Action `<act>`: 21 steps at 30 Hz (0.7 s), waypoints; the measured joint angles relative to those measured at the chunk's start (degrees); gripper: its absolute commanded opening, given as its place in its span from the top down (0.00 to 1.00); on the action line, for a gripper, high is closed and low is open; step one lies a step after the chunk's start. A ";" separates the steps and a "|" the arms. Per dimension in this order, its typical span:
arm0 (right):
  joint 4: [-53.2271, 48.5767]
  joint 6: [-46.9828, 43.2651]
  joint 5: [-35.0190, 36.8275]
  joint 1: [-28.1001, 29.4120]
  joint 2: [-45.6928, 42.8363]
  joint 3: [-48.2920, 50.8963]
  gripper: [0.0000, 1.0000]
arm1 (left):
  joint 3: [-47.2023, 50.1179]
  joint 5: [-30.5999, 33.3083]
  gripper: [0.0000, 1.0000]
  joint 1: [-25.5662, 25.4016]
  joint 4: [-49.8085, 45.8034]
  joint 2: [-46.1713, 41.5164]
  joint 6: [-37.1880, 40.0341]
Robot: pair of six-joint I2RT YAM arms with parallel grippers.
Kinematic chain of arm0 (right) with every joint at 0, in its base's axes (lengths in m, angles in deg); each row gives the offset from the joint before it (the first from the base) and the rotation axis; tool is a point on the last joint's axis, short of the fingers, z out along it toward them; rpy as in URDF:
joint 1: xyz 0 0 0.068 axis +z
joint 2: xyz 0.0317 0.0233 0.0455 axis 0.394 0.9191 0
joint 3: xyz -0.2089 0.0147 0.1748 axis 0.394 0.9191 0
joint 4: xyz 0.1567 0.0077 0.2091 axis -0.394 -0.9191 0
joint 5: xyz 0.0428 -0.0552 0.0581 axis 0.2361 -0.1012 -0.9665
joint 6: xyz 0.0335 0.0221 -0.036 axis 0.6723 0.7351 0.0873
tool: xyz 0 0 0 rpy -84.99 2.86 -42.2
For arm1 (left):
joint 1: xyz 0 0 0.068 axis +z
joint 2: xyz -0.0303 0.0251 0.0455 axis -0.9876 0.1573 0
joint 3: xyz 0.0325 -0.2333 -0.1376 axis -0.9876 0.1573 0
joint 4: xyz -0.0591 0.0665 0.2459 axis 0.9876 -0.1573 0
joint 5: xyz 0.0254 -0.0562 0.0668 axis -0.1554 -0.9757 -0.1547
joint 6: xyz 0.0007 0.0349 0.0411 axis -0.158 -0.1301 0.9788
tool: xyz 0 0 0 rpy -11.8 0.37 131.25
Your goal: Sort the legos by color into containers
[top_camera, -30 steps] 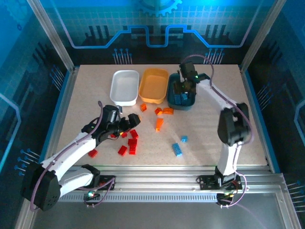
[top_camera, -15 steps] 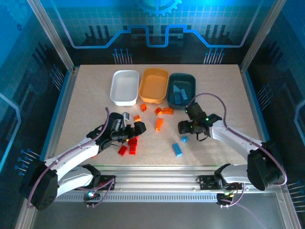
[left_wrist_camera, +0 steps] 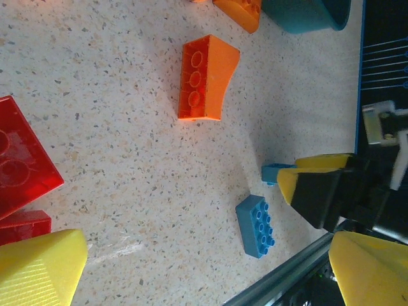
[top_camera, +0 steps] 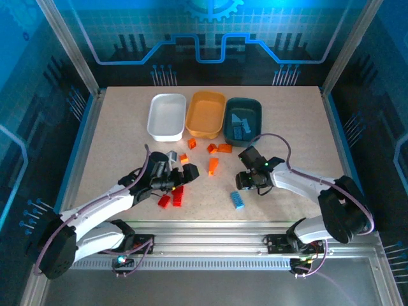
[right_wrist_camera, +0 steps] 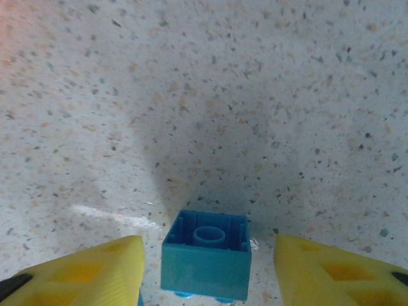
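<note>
Right wrist view gives us a small blue lego (right_wrist_camera: 205, 255), squarish with its hollow underside up, on the speckled surface (right_wrist_camera: 255, 95) between the spread fingers of the right pincer (right_wrist_camera: 209, 274), which do not clamp it; their tips are in view on either side of the lego. From the top external view, a longer blue lego (top_camera: 238, 199) lies just nearer, its long axis running near-to-far, well short of the white container (top_camera: 167, 116), orange container (top_camera: 205, 113) and teal container (top_camera: 254, 109). We see the left pincer (top_camera: 182, 172) spread wide over red legos (top_camera: 171, 200), partly hiding them.

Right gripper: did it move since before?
Yes. The right gripper left the dark teal tub, coming forward toward the robot, and now straddles a small blue brick.
</note>
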 measured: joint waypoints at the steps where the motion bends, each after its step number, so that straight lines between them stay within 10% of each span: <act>1: 0.00 0.17 0.13 0.00 0.55 0.00 0.46 | 0.00 0.07 0.01 0.00 -0.26 -0.55 0.04; 9: 0.59 1.36 1.81 0.02 1.75 0.02 0.70 | -0.20 1.18 0.01 0.00 -2.05 -1.88 0.42; 21: -1.77 -2.08 6.25 -2.99 0.31 -8.11 0.72 | -3.52 3.69 0.01 0.81 -6.21 -1.79 3.15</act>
